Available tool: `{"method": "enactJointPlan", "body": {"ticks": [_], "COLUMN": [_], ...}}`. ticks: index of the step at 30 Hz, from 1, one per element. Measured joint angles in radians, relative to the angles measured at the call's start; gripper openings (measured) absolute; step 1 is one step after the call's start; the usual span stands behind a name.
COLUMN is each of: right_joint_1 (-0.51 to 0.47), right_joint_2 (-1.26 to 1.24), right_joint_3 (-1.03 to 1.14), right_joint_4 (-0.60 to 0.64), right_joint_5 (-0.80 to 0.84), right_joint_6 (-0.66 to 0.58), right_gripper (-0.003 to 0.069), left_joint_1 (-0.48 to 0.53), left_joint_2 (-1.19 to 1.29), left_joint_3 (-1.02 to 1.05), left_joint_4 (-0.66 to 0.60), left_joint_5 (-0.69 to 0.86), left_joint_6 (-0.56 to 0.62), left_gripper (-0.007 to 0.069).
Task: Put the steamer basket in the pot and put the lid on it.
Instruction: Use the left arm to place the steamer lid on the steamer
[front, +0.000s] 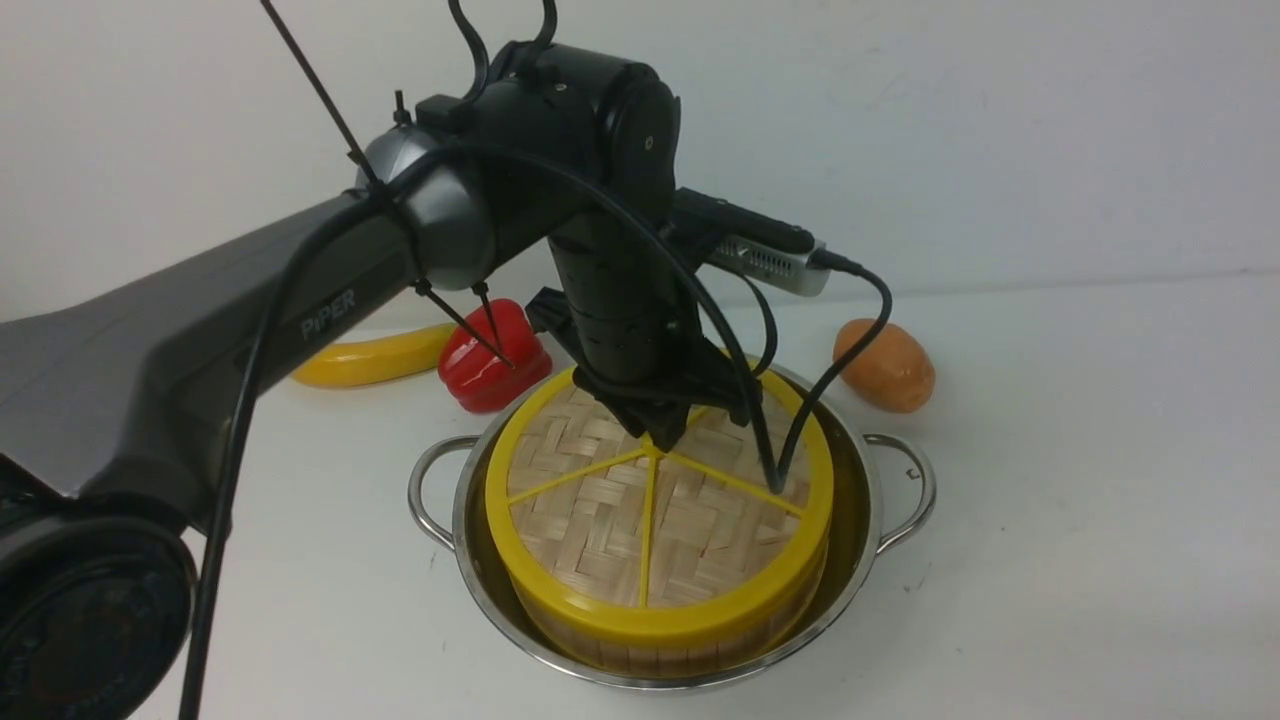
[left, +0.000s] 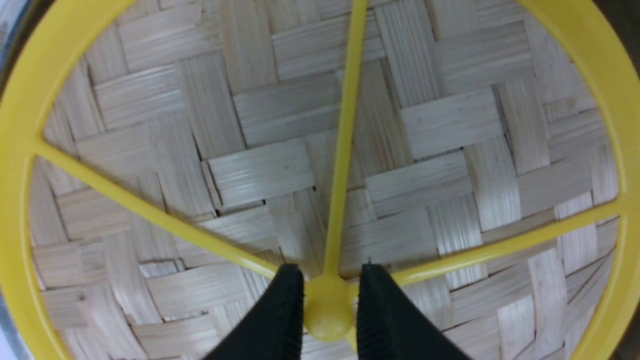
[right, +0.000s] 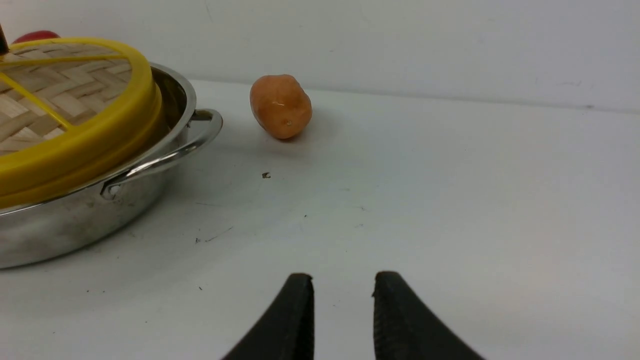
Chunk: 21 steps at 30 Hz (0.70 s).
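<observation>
The lid (front: 620, 510), a woven bamboo disc with yellow rim and spokes, lies on top of the steamer basket (front: 640, 650). The basket stands inside the steel pot (front: 870, 480), and only its side wall shows. My left gripper (front: 660, 435) comes down on the lid's centre. In the left wrist view my left gripper (left: 327, 277) has its jaws closed against both sides of the yellow knob (left: 327, 310). My right gripper (right: 343, 280) is open and empty, low over the table to the pot's right (right: 75, 220); it is out of the front view.
An orange potato (front: 885, 365) lies behind the pot to the right. A red pepper (front: 495, 355) and a yellow banana (front: 370, 358) lie behind it to the left. The pot's loop handles (front: 915, 490) stick out sideways. A white wall stands close behind.
</observation>
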Motion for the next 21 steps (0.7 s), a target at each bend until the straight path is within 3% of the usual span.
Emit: {"method": "enactJointPlan", "body": {"ticks": [21], "right_joint_1": [0.000], "right_joint_2": [0.000], "right_joint_3": [0.000], "right_joint_4": [0.000], "right_joint_5": [0.000], "right_joint_6": [0.000], "right_gripper": [0.0191], "left_joint_1": [0.000], "left_joint_2": [0.001], "left_joint_3": [-0.028], "left_joint_4": [0.000], "left_joint_5": [-0.001], "left_joint_6": [-0.013], "left_gripper": [0.0144]}}
